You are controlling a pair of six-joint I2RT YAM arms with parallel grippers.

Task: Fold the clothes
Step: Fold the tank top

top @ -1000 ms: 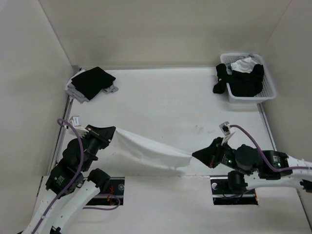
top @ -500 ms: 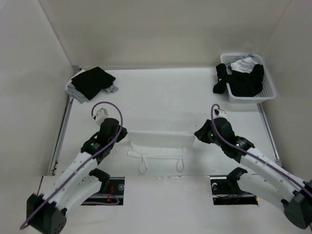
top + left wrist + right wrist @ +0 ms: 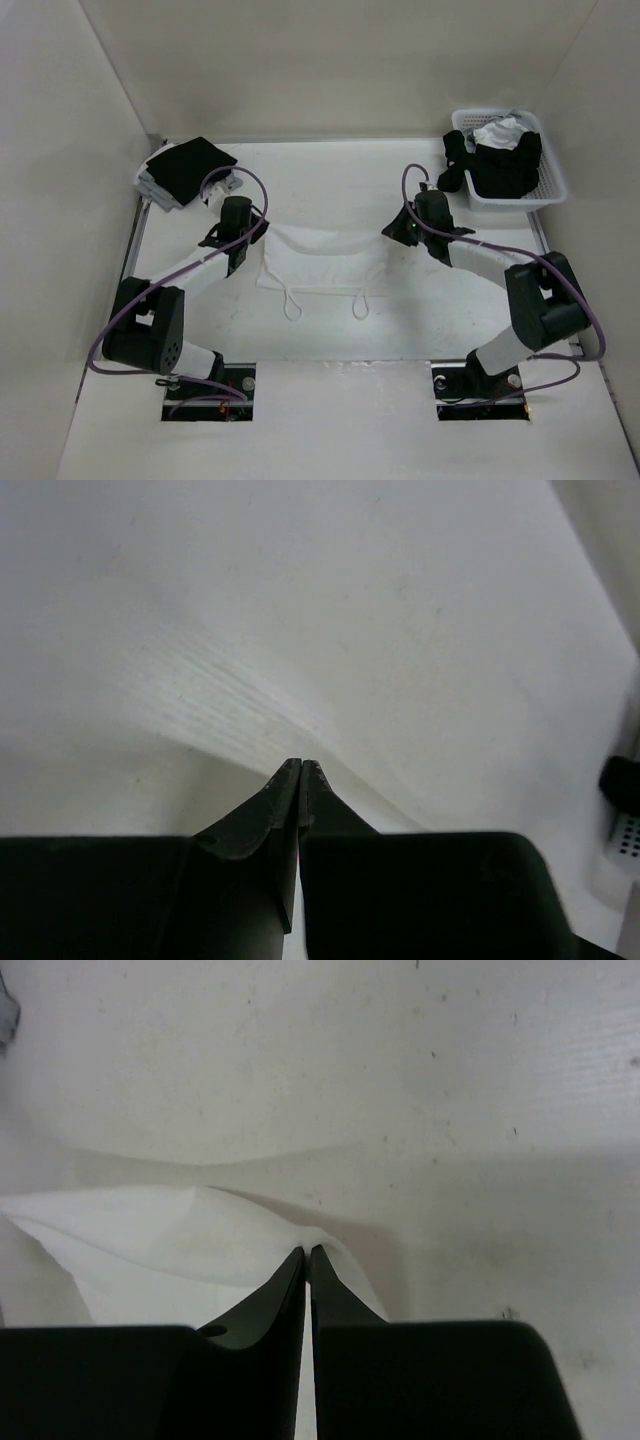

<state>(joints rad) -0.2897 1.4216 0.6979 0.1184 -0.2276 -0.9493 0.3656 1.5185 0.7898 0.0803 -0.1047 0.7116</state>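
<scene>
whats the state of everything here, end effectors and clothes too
white camisole: unfolded, stretched out, straps at its near side
left end effector: shut on white camisole
right end effector: shut on white camisole
basket: full of dark laundry, some hanging over its rim
black garment: folded, on grey cloth

Quick tally: two arms, left arm (image 3: 190, 270) plus right arm (image 3: 480, 258), so two grippers too, left gripper (image 3: 250, 240) at 9 o'clock of the cloth and right gripper (image 3: 392, 232) at 3 o'clock. Just one white camisole (image 3: 320, 262) mid-table, with two strap loops (image 3: 291, 308) along its 6 o'clock edge. One basket (image 3: 520, 203) up at 2 o'clock, holding a dark heap (image 3: 505, 168) plus one white piece (image 3: 497, 131). One black folded garment (image 3: 190, 168) at 10 o'clock, lying on one grey cloth (image 3: 152, 192).
</scene>
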